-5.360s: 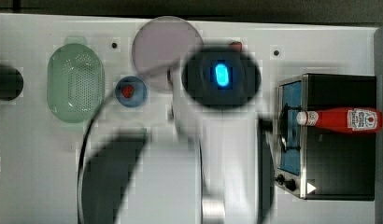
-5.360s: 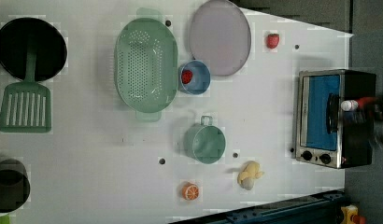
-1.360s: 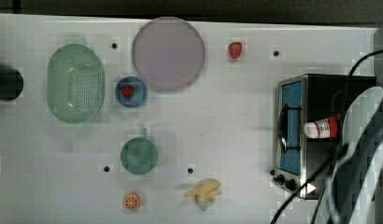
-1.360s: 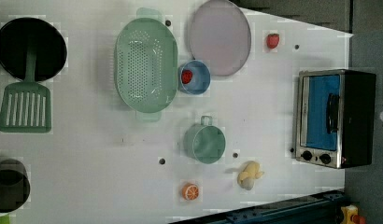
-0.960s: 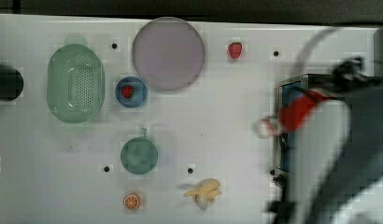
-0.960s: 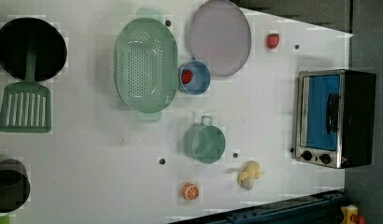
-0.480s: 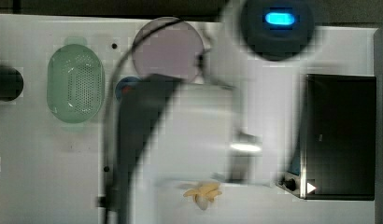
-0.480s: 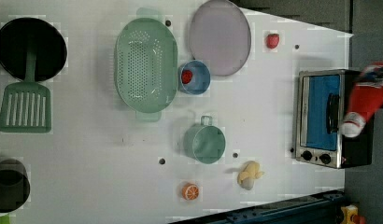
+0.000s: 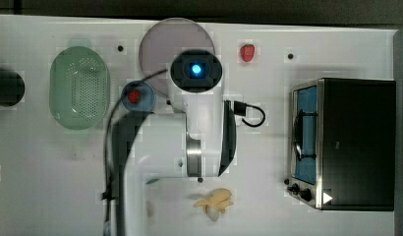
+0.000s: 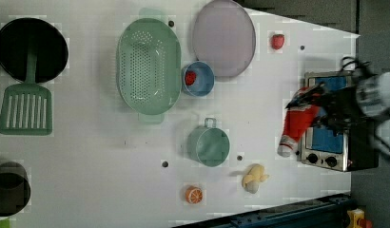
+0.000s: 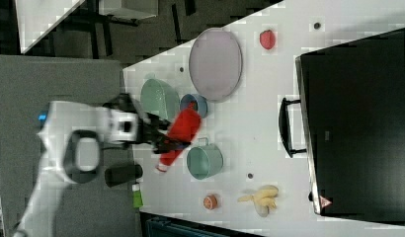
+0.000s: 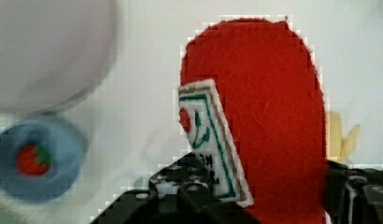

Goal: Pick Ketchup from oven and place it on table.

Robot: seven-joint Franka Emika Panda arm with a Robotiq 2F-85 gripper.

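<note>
1. Pick looks done: the slim red plastic ketchup bottle (image 11: 183, 129) w/ white cap is off the boxy black toaster oven (image 9: 357, 142) & up in the air, clamped in the robot's black gripper (image 11: 158, 133).
2. Oven top is bare in the top view; glass door & black handle face the top view's left.
3. Left to do, as I judge it: lower bottle onto the big white tabletop (image 9: 268, 206) w/ small dark holes, let go, pull arm away. Roughly halfway.
4. Gripper state: clenched on the bottle's body. Wrist view has red body & white label (image 12: 208, 140) rising straight out of the black fingers (image 12: 189, 200).
5. Bottle vs tool: sits between the jaws, cap end slanting down & away from the gripper in the right view.
6. Place in scene: right view puts it over the table's middle, near the small blue bowl (image 11: 194, 104) & the teal metal cup (image 11: 205, 162), well apart from oven. Not touching the table, as far as I can tell.
</note>
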